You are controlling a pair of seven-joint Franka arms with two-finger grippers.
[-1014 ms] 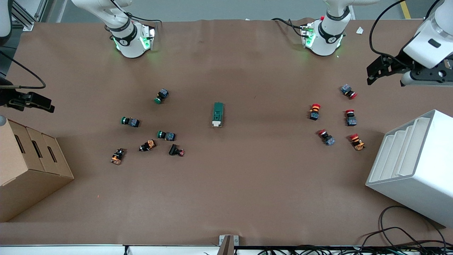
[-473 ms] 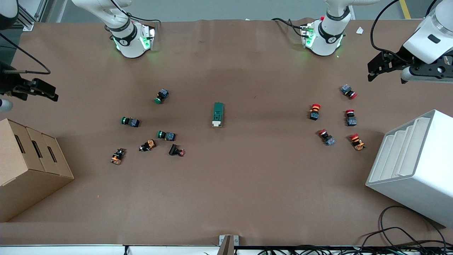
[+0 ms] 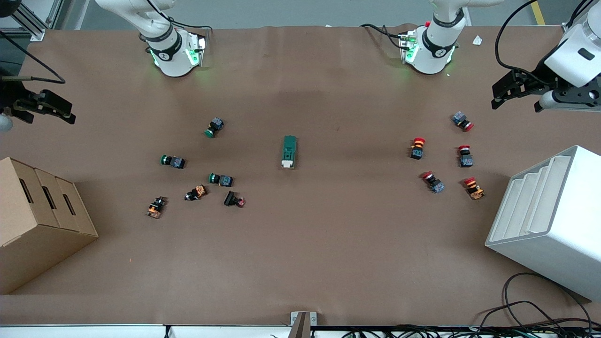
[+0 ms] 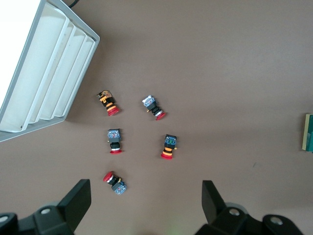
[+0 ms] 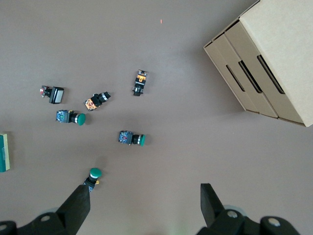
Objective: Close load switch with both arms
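So the load switch (image 3: 289,151) was just lying flat in the middle of the table (image 3: 328,244), cream lever end pointing toward the front camera, and nothing was touching it. Both arms were way off at the ends. The left gripper (image 4: 145,208) hung in the air at the left arm's end of the table, over bare tabletop near the cluster of red push buttons (image 3: 441,157), fingers spread wide with nothing between them. The right gripper (image 5: 144,208) was doing the same at the right arm's end, above the table close to the green push buttons (image 3: 197,155), fingers also wide apart and holding nothing. A white slotted rack (image 3: 549,220) sat near the front camera at the left arm's end, and a cardboard box (image 3: 33,220) at the right arm's end.
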